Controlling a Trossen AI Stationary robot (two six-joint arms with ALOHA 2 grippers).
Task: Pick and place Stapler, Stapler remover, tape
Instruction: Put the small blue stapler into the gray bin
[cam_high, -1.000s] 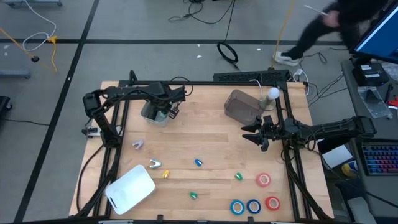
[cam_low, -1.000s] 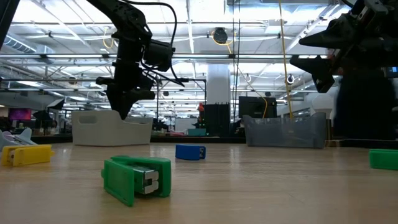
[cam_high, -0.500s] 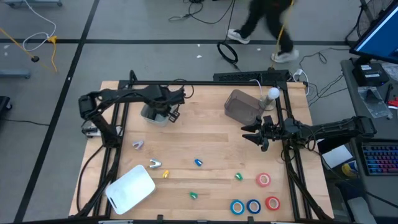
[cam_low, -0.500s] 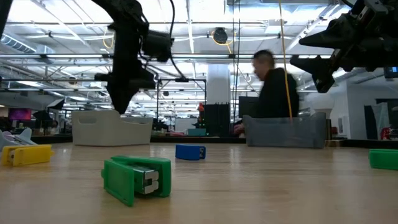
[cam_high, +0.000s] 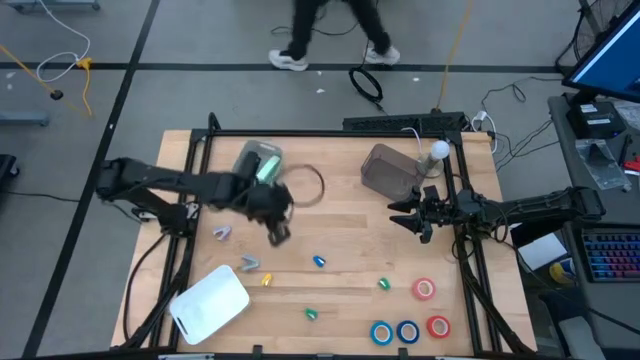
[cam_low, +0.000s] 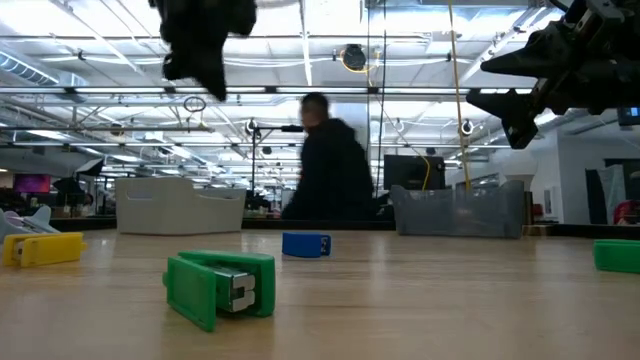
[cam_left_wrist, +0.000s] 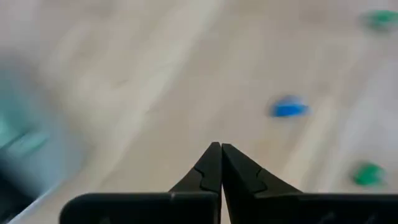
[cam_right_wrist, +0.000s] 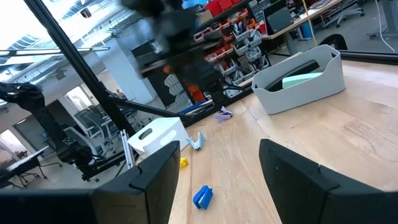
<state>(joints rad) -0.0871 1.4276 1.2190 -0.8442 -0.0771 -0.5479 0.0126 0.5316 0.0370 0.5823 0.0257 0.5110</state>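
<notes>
The wooden table filled the middle of the high view, framed by dark rails. No brand, label or writing could be read on anything — the frames showed none.

A white bin lay at the near left corner, tilted. A pale grey bin sat at the far left with something green inside it, and a dark translucent bin stood at the far right. Beyond the far edge a person in dark clothing walked past.

The left gripper hung over the middle-left of the table, blurred, its fingers pressed together and empty. The right gripper waited over the right side, near the dark bin, its fingers half open with nothing between them.

Four tape rolls lay at the near right corner: a pink roll set apart, then a row of a blue roll, a second blue roll just beside it, and a red roll.

Small staplers were scattered across the near half — a green stapler closest to the low camera, a blue stapler near the centre, another green stapler toward the tape, and a yellow stapler by the white bin. A pale remover lay close beside the yellow one, and a lilac remover sat farther left.
</notes>
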